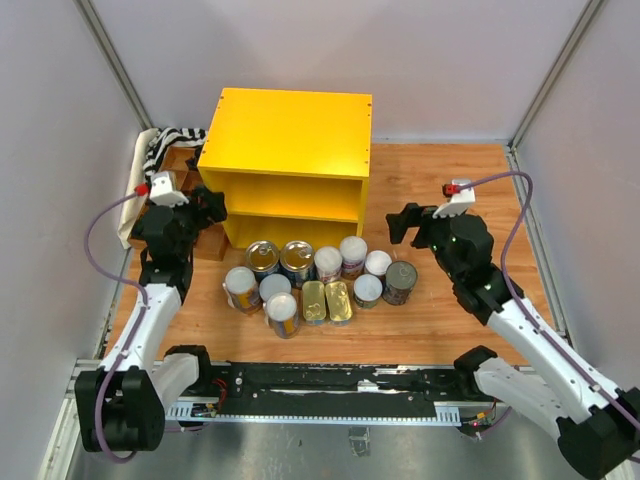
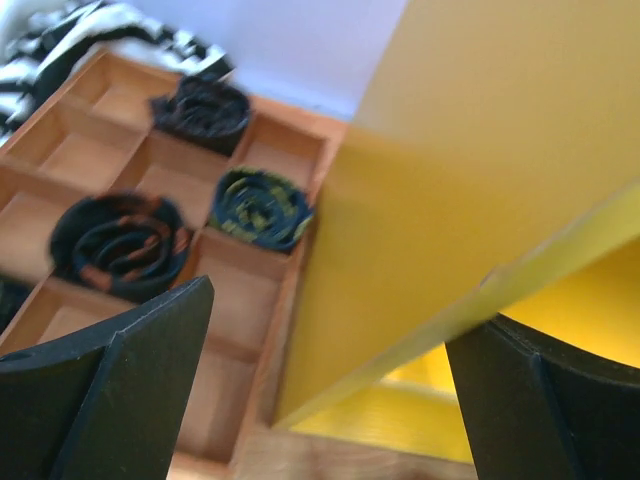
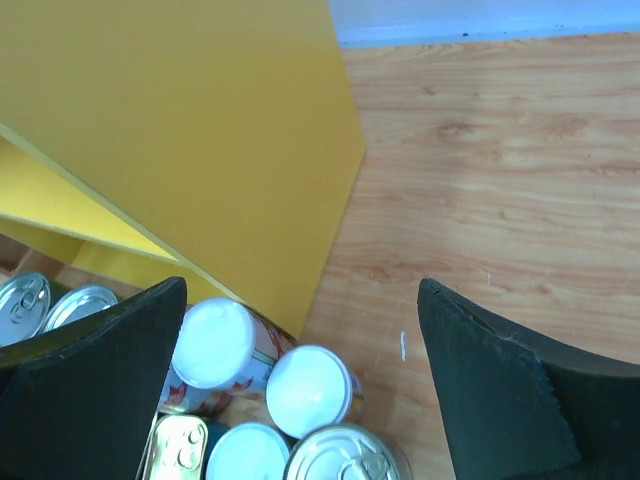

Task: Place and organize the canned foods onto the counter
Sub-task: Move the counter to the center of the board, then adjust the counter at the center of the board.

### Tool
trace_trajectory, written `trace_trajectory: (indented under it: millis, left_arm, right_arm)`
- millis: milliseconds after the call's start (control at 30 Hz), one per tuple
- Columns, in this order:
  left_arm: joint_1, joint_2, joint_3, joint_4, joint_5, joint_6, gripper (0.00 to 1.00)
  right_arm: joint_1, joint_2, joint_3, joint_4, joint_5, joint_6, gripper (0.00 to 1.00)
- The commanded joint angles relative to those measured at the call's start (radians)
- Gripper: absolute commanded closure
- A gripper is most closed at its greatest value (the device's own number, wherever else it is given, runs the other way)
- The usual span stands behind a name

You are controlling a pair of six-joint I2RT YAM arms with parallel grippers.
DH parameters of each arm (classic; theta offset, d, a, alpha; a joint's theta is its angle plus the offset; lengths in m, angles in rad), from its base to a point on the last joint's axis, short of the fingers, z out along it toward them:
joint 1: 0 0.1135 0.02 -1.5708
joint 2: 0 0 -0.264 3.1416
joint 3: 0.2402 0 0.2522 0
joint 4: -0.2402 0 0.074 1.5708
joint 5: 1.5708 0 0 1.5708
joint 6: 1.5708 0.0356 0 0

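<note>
About a dozen canned foods stand bunched on the table in front of the yellow counter, whose flat top and two shelves hold nothing. My left gripper hovers open at the counter's left front corner, with the front edge of the side wall between its fingers. My right gripper is open too, hanging above the right end of the group. Below it I see a tall white-lidded can, a short white-lidded can, a silver-topped can and a gold-topped flat tin.
A brown divided wooden tray sits left of the counter and holds dark rolled items. A striped cloth lies at its back. Bare wooden table stretches right of the counter. Grey walls close in the sides.
</note>
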Motion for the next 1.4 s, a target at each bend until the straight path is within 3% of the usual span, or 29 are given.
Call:
trace_trajectory:
  millis: [0, 233, 467, 567, 733, 933, 1033, 1133, 1200, 1367]
  left_arm:
    - [0.067, -0.018, -0.198, 0.194, -0.156, 0.042, 0.0]
    - [0.069, 0.126, -0.442, 0.632, -0.218, 0.093, 0.0]
    - [0.071, 0.222, -0.461, 0.736, -0.174, 0.134, 0.0]
    - [0.071, 0.215, -0.514, 0.803, -0.249, 0.112, 0.0]
    - [0.072, 0.009, -0.592, 0.784, -0.275, 0.085, 0.0]
    - [0.07, -0.385, -0.551, 0.5, 0.034, -0.026, 0.0]
    - [0.071, -0.47, -0.469, 0.329, -0.035, -0.006, 0.0]
    - [0.073, -0.417, -0.391, 0.22, -0.28, 0.013, 0.01]
    - [0.078, -0.333, -0.35, 0.199, -0.339, 0.015, 0.03]
    - [0.128, -0.216, -0.339, 0.276, -0.326, -0.024, 0.05]
  right_arm:
    - [-0.005, -0.104, -0.046, -0.096, -0.007, -0.001, 0.01]
    - [0.006, -0.137, -0.059, -0.054, -0.175, -0.036, 0.01]
    - [0.162, -0.08, -0.046, -0.017, -0.154, -0.13, 0.01]
    - [0.183, -0.053, -0.044, -0.009, -0.155, -0.136, 0.01]
    - [0.201, -0.037, -0.04, -0.007, -0.164, -0.136, 0.01]
    - [0.204, -0.013, -0.045, -0.003, -0.171, -0.138, 0.02]
    - [0.204, -0.006, -0.042, -0.001, -0.186, -0.134, 0.01]
    - [0.204, -0.011, -0.046, 0.003, -0.2, -0.127, 0.02]
    - [0.205, -0.015, -0.044, 0.003, -0.205, -0.127, 0.01]
    - [0.204, -0.045, -0.038, -0.018, -0.199, -0.134, 0.02]
